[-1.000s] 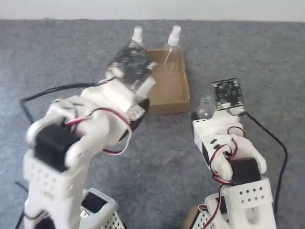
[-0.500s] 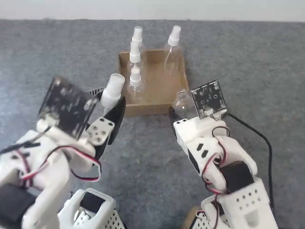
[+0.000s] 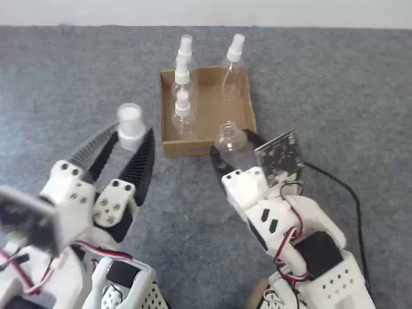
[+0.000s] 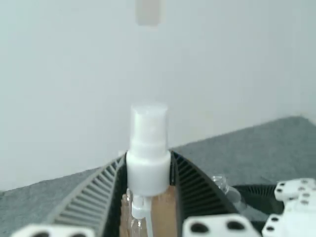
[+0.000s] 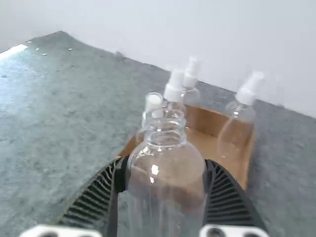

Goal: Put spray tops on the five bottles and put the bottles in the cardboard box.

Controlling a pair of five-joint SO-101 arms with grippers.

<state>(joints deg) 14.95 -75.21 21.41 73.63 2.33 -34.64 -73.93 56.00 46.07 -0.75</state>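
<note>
Left gripper (image 3: 132,140) clenched on spray top (image 3: 131,123), left of centre | right gripper (image 3: 230,147) grasping uncapped bottle (image 3: 230,134), centre frame, just below cardboard box (image 3: 193,147) | bottle likely light, slick, thin-walled: hold body gently; top by its collar

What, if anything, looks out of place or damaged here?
Nothing stands out. Four capped bottles stand upright in the cardboard box; the left gripper holds a spray top, the right gripper an uncapped bottle.

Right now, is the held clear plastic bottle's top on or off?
Off: the clear plastic bottle has a bare neck; the left gripper holds the white spray top.
</note>
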